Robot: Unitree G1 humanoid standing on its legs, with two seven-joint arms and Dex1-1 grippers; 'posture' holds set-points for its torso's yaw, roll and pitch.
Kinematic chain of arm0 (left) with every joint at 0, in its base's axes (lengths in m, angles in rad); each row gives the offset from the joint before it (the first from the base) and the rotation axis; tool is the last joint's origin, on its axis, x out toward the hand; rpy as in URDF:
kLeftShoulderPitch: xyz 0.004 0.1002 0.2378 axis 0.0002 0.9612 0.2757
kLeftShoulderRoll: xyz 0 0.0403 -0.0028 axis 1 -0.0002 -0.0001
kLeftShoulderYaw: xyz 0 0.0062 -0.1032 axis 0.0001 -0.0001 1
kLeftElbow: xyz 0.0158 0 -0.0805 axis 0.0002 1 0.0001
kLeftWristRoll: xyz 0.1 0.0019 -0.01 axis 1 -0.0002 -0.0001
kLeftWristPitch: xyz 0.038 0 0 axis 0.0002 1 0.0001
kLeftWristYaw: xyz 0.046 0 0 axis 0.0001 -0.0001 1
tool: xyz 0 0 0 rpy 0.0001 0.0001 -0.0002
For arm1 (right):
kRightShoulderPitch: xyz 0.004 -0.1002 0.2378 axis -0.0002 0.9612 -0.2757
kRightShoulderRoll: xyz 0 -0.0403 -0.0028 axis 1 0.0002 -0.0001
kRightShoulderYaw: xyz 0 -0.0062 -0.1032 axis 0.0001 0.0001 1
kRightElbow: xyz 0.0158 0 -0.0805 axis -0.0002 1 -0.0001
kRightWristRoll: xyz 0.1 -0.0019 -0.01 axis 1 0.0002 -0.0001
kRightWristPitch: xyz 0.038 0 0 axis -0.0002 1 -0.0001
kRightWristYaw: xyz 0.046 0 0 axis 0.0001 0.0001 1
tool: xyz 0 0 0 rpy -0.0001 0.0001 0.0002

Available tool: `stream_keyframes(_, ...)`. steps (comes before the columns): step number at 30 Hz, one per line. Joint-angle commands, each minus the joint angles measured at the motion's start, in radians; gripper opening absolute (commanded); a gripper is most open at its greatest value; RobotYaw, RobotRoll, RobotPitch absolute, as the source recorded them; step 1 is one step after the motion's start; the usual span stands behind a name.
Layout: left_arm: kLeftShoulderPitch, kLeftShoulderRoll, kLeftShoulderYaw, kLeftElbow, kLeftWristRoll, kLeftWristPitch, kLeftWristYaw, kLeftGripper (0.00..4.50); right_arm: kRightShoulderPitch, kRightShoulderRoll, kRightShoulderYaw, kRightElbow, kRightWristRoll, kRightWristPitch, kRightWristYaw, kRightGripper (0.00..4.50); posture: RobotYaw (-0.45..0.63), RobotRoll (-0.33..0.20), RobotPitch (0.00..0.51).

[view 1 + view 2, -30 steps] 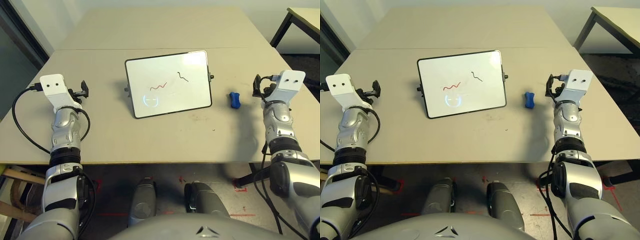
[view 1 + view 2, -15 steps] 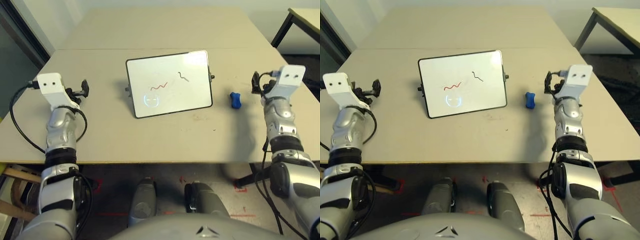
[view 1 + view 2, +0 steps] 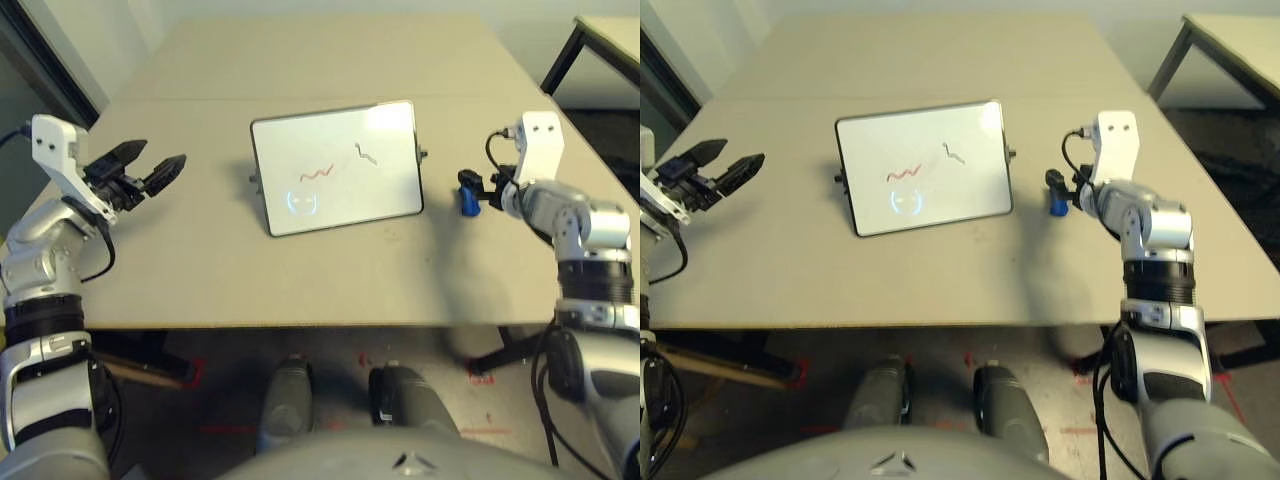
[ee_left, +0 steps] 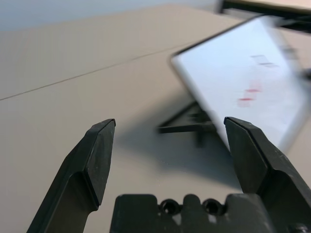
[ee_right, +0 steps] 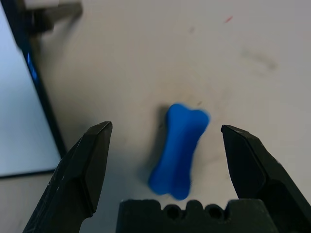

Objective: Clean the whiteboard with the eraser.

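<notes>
It looks like a lab or robot test room: a jointed silver robot arm (image 3: 595, 280) reaches over a plain beige worktop (image 3: 330, 280), cables (image 3: 545, 385) trail beside it, and red marks (image 3: 483, 378) dot the hard grey floor (image 3: 335, 350).

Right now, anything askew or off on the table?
Mostly fine. The whiteboard sits skewed to the table's front edge, its right side farther from the robot, with red and black squiggles, expected before cleaning. Small dark smudges mark the tabletop just in front of it. No visible damage.
</notes>
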Motion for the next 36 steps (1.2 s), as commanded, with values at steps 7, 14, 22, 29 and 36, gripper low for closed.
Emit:
stream_keyframes(7,0.047,0.071,-0.034,-0.158,-0.088,0.183,-0.144,4.50,-0.068,0.001,0.013,0.153,-0.040,0.016,-0.005,4.46,0.34,0.000,0.070)
stream_keyframes(14,0.046,0.082,-0.032,-0.165,-0.082,0.187,-0.166,4.50,-0.092,-0.002,0.006,0.271,-0.067,-0.036,-0.002,4.46,0.35,0.000,0.059)
stream_keyframes(22,0.049,0.080,-0.030,-0.161,-0.078,0.184,-0.168,4.50,-0.072,-0.032,0.046,0.207,-0.087,-0.055,0.034,3.12,0.34,0.000,0.052)
stream_keyframes(29,0.030,0.070,-0.049,-0.157,-0.075,0.179,-0.176,4.50,-0.027,-0.187,0.293,-0.068,-0.136,-0.029,0.208,0.35,0.32,0.000,0.056)
stream_keyframes(36,0.000,0.066,-0.074,-0.132,-0.066,0.171,-0.184,4.50,-0.063,-0.235,0.341,-0.231,-0.107,0.017,0.326,0.01,0.31,0.000,0.057)
